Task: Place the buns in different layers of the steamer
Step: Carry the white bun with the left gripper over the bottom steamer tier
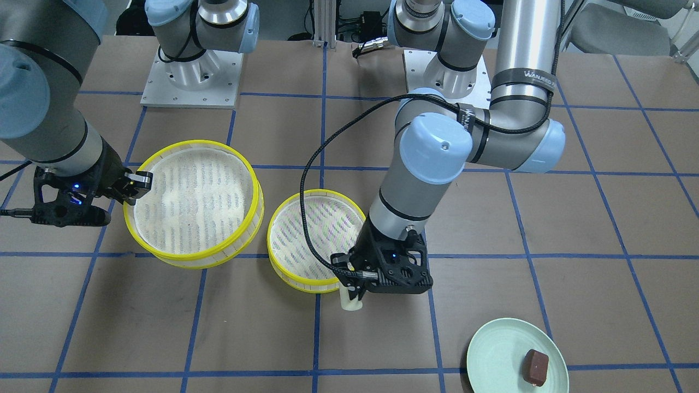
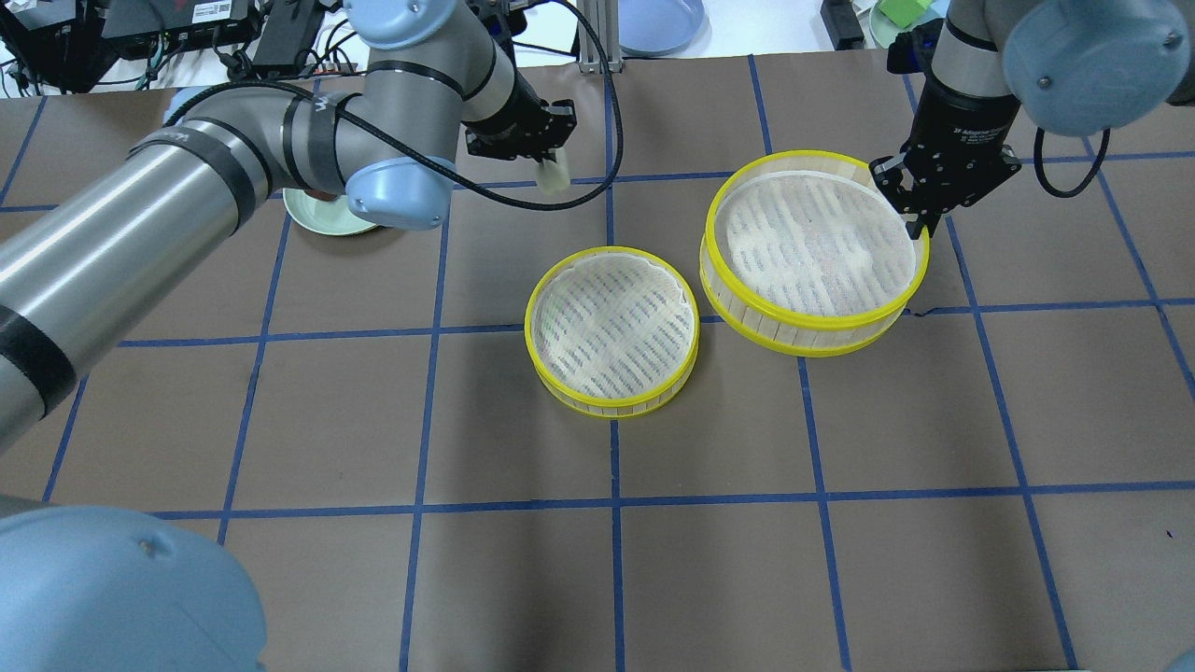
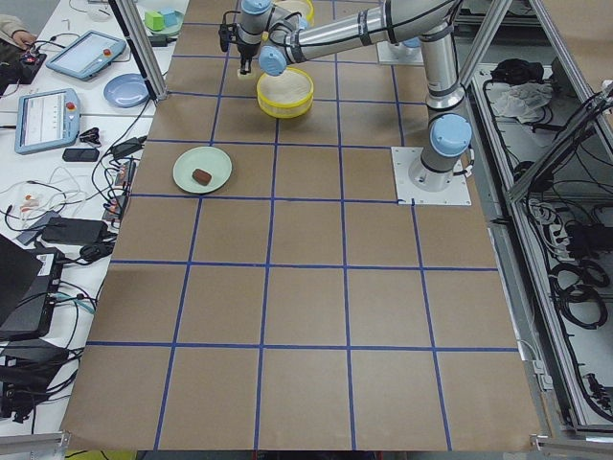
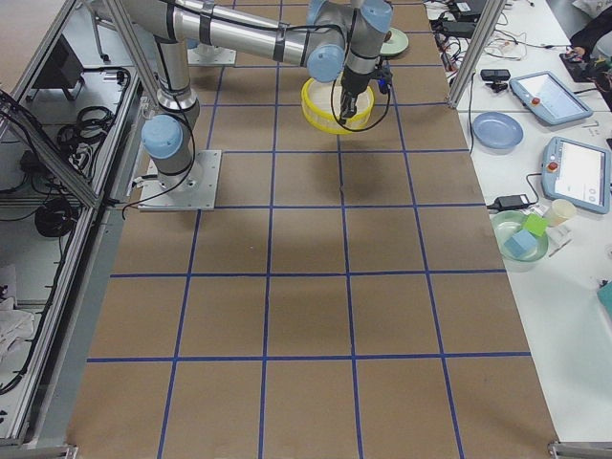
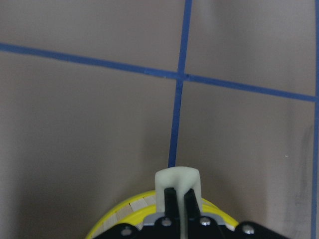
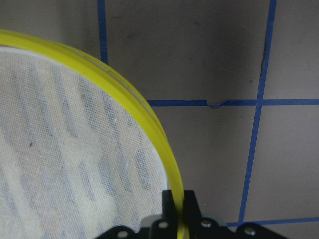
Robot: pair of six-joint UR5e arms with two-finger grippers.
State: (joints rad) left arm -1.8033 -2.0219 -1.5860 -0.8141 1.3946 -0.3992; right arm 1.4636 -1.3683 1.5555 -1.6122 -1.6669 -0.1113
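Note:
My left gripper (image 1: 354,295) is shut on the cream-white bun (image 1: 351,303) and holds it just outside the operator-side edge of the smaller steamer tray (image 1: 306,284). The wrist view shows the bun (image 5: 178,181) between the fingers, with the tray's yellow rim (image 5: 124,211) below. My right gripper (image 1: 143,183) is shut on the yellow rim of the larger steamer tray (image 1: 191,262), as the right wrist view (image 6: 178,199) also shows. I cannot tell whether that tray rests on the table. Both trays are empty. The dark brown bun (image 1: 536,367) lies on the pale green plate (image 1: 491,355).
The two trays sit side by side, a small gap apart (image 2: 611,406) (image 2: 812,338). The arm bases stand at the robot side (image 1: 191,76). A black cable loops over the smaller tray (image 1: 306,218). Bowls and tablets lie off the table's far side (image 2: 658,23).

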